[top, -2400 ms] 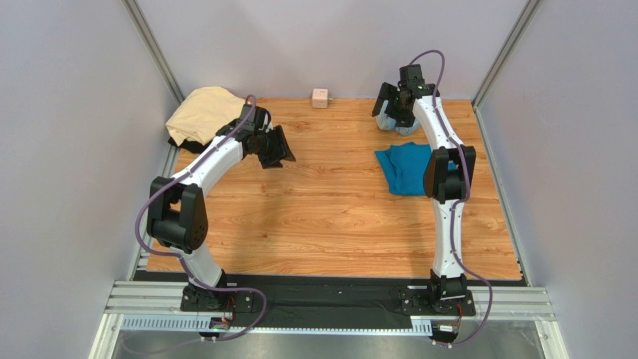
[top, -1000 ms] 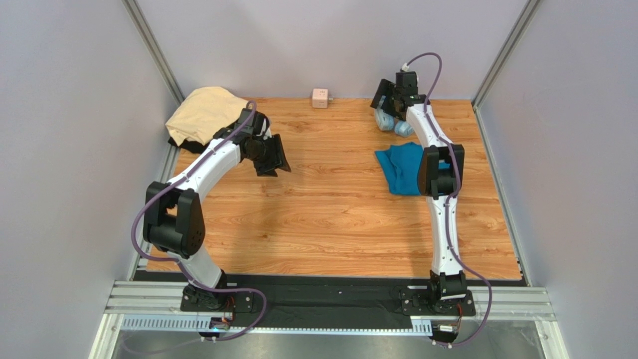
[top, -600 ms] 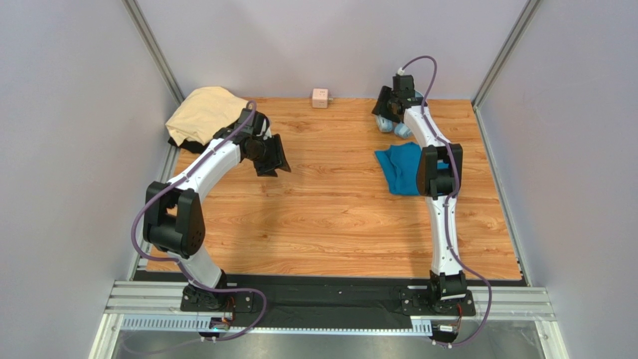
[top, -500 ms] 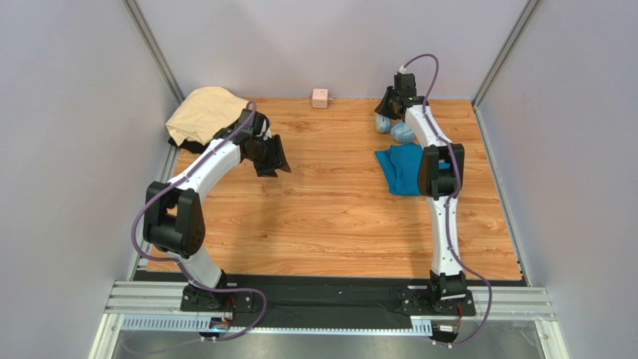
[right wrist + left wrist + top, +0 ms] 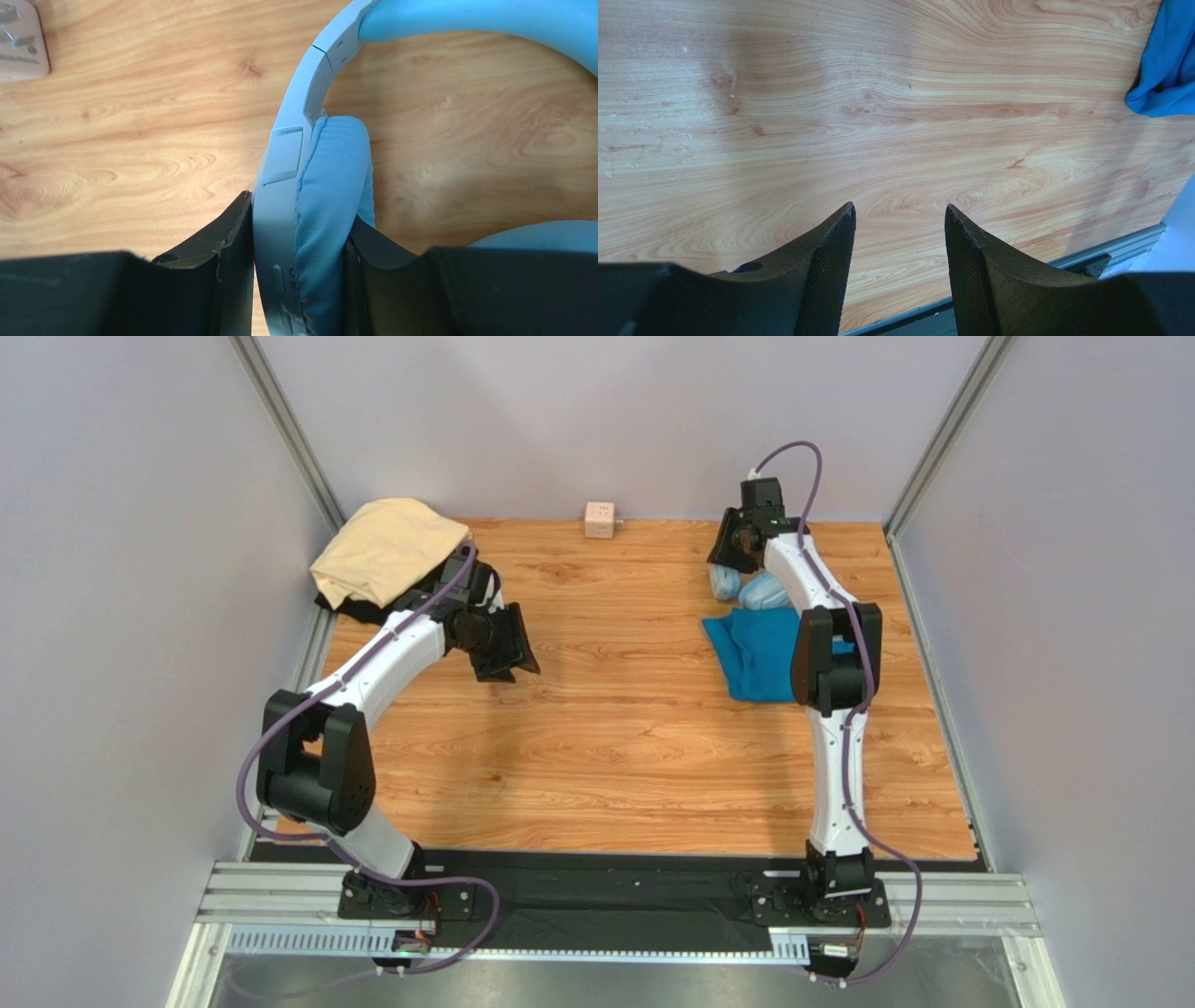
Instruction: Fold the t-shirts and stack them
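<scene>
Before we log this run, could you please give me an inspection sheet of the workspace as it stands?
Surface: wooden table, no damage seen.
Job's things: cream shirt bunched at the far left corner over a black shirt; teal shirt crumpled at the right; none neatly folded.
Clutter: pink cube at the far edge; light-blue headphones just beyond the teal shirt.
Grippers: left gripper open over bare wood; right gripper closed on a headphone ear cup.
Cables: purple cables loop along both arms, no snag seen.
Surroundings: grey walls; aluminium rail at the near edge.
</scene>
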Available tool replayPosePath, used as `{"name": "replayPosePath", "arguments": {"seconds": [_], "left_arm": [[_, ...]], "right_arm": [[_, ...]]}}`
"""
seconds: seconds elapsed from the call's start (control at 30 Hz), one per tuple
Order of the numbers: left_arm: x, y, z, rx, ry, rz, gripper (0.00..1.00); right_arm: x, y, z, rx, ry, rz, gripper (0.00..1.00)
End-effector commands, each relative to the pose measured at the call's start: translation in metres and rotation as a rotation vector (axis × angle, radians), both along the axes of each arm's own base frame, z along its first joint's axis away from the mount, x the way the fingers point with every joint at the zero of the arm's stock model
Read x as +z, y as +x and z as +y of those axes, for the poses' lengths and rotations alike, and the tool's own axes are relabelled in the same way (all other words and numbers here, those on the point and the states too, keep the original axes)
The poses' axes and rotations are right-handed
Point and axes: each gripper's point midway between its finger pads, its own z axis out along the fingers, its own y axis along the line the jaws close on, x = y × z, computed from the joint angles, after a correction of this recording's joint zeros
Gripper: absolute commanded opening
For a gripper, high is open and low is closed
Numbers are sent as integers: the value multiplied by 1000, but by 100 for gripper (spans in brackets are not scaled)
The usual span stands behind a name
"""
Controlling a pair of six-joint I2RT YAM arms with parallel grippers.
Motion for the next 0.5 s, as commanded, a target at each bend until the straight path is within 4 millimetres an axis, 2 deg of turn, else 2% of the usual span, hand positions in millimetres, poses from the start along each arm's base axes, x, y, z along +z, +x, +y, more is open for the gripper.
{"name": "replayPosePath", "arguments": {"seconds": [0.0,0.13,0.23,0.27,0.37,0.43,0.47], "left_arm": [[19,0,-3,1,-29,-64,57],[20,-3,-3,8,-40,-73,57],[21,-5,-4,12,-50,-81,57],[20,-6,-4,12,-52,-80,57],[21,-8,-4,14,-59,-83,57],[21,-9,-4,16,-60,-85,57],[23,-8,-4,14,-61,-92,57]], "right_arm": [[72,-7,-5,24,-38,-99,0],[123,-8,-1,47,-24,-197,0],[150,-8,1,63,-19,-250,0],[164,-10,-1,59,-24,-275,0],[188,-18,-7,44,-49,-311,0],[193,-25,-16,17,-82,-305,0],[206,-33,-20,9,-89,-319,0]]}}
